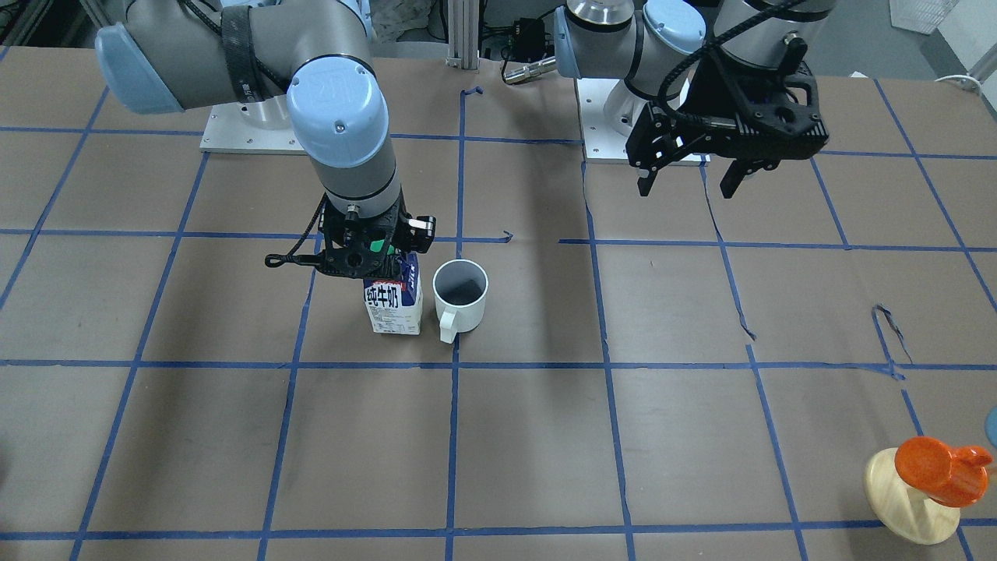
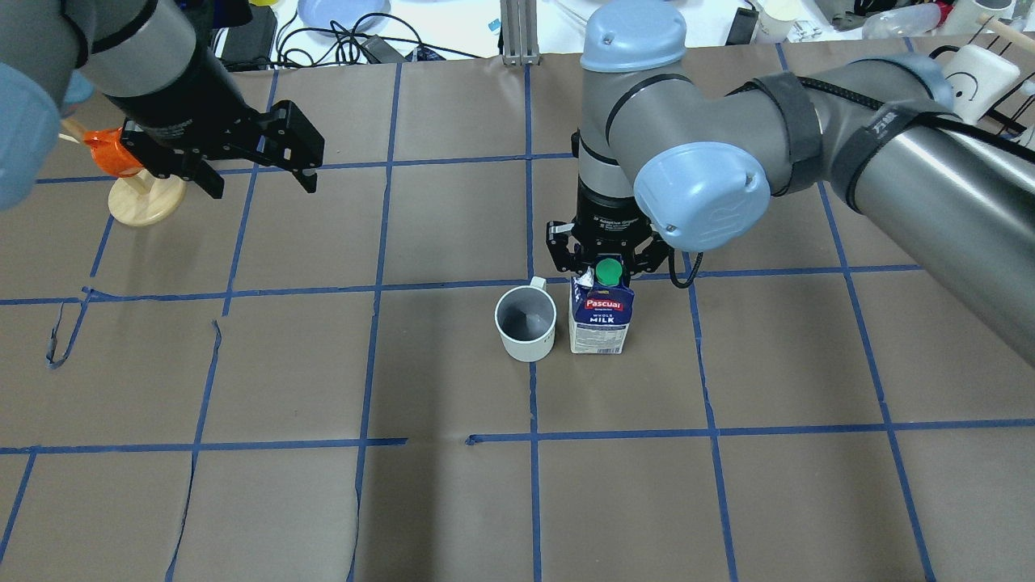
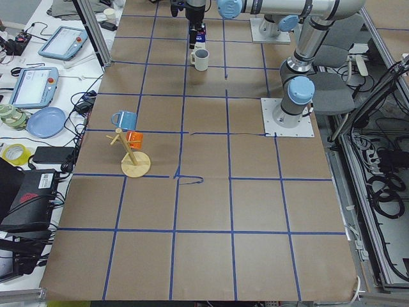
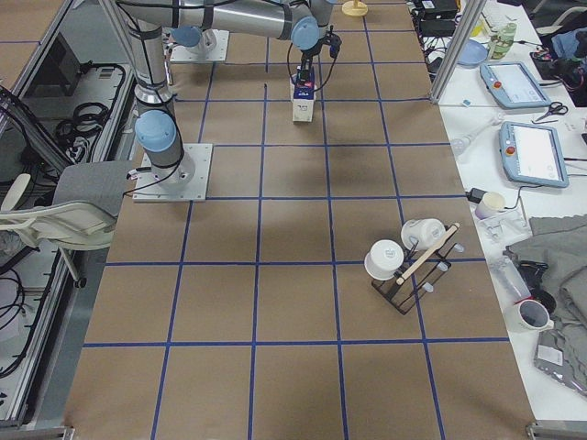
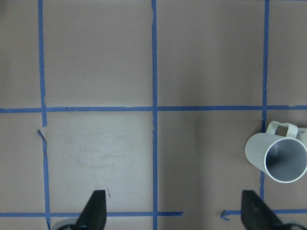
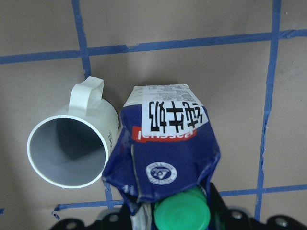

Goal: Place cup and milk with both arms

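The milk carton (image 1: 393, 304) stands on the brown table, blue top and green cap, with the white cup (image 1: 459, 292) right beside it, almost touching. My right gripper (image 1: 374, 257) reaches straight down and is shut on the carton's gable top. The overhead view shows the carton (image 2: 599, 319), the cup (image 2: 525, 323) and the right gripper (image 2: 606, 263). The right wrist view shows the carton (image 6: 168, 143) and the cup (image 6: 72, 148) close up. My left gripper (image 1: 689, 187) is open and empty, raised above the table away from both. Its wrist view catches the cup (image 5: 278, 160).
An orange cup on a wooden stand (image 1: 935, 467) sits near a table edge on my left side, close under the left arm (image 2: 162, 121) in the overhead view. A blue cup (image 3: 124, 119) hangs on the same stand. A mug rack (image 4: 413, 261) stands at my right end.
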You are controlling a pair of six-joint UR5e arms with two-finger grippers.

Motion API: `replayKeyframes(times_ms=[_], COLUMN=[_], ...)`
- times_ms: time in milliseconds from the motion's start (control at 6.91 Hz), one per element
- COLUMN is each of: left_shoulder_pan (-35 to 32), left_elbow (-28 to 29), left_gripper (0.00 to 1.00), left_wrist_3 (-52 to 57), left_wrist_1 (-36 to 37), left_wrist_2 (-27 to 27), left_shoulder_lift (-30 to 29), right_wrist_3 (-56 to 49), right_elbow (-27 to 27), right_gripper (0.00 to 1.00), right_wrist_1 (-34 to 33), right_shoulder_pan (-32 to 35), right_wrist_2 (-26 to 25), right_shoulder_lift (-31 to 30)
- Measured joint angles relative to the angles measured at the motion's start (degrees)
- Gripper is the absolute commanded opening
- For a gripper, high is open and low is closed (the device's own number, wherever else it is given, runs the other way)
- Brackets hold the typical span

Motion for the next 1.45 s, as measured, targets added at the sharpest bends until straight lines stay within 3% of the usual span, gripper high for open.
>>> replayKeyframes(times_ms=[579, 1158, 1447], left_shoulder_pan=[2.13, 0.20, 0.16], left_elbow=[0.71, 1.19, 1.22], left_gripper=[1.00, 1.00, 1.00], left_wrist_3=[1.02, 2.61, 2.64], left_wrist_1=[3.14, 4.25, 4.30], left_wrist_2=[-0.03, 0.40, 0.45], left_shoulder_lift=[-1.15, -1.64, -1.62], right_wrist_3=[-0.67, -2.86, -9.42], right_elbow=[-1.82, -15.71, -17.33], right_gripper=[1.00, 1.00, 1.00], right_wrist_1=[0.34, 10.27, 12.70], right_shoulder_pan=[-0.64, -3.65, -10.08], right_wrist_2=[-1.19, -2.94, -2.92], right_shoulder_lift=[-0.52, -3.64, -6.21])
